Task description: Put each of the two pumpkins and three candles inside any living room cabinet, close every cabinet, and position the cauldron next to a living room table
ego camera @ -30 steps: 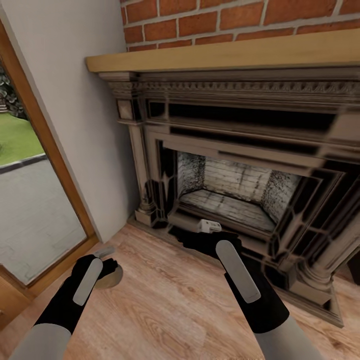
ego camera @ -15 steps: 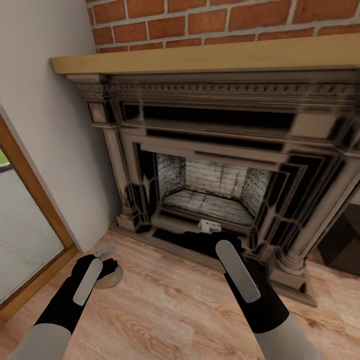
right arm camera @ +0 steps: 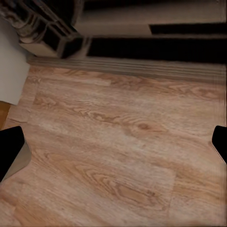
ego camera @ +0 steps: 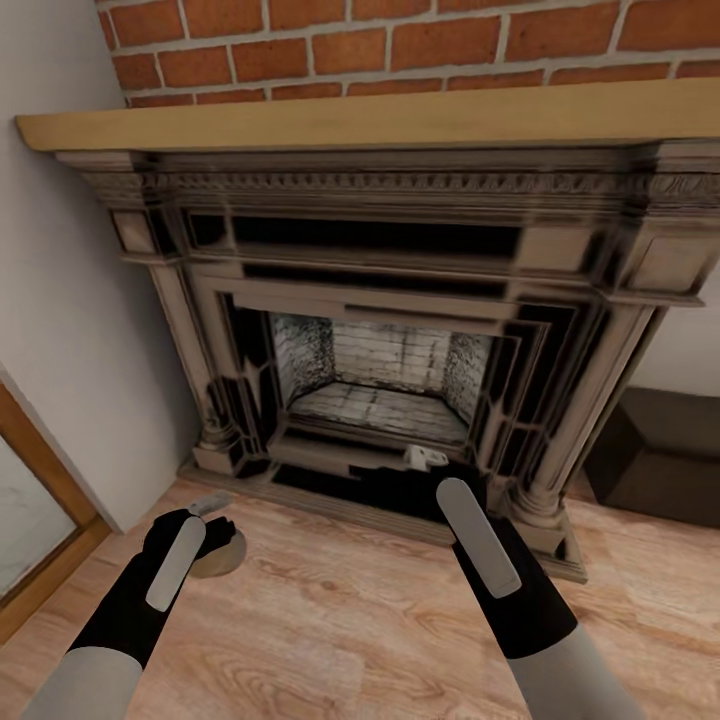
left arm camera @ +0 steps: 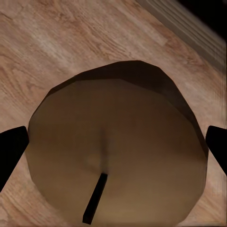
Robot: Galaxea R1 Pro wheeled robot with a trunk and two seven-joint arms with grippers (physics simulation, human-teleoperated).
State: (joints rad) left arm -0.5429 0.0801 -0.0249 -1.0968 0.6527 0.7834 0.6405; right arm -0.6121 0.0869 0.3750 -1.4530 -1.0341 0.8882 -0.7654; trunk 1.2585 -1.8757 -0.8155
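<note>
Brown candle (left arm camera: 116, 146) sits between the left hand's (ego camera: 205, 520) fingers.

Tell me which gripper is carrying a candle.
The left gripper, whose fingers flank the brown candle; the right gripper is open over bare plank floor.

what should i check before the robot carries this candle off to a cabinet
1. Brown stubby candle between the left gripper fingertips: ok.
2. Grip firm on it: cannot tell; contact is not clear.
3. Right gripper open and free, nothing between its fingers: ok.
4. Light wood plank floor ahead clear of obstacles: ok.
5. Dark brown low cabinet beside the brick fireplace open to receive it: cannot tell.
</note>
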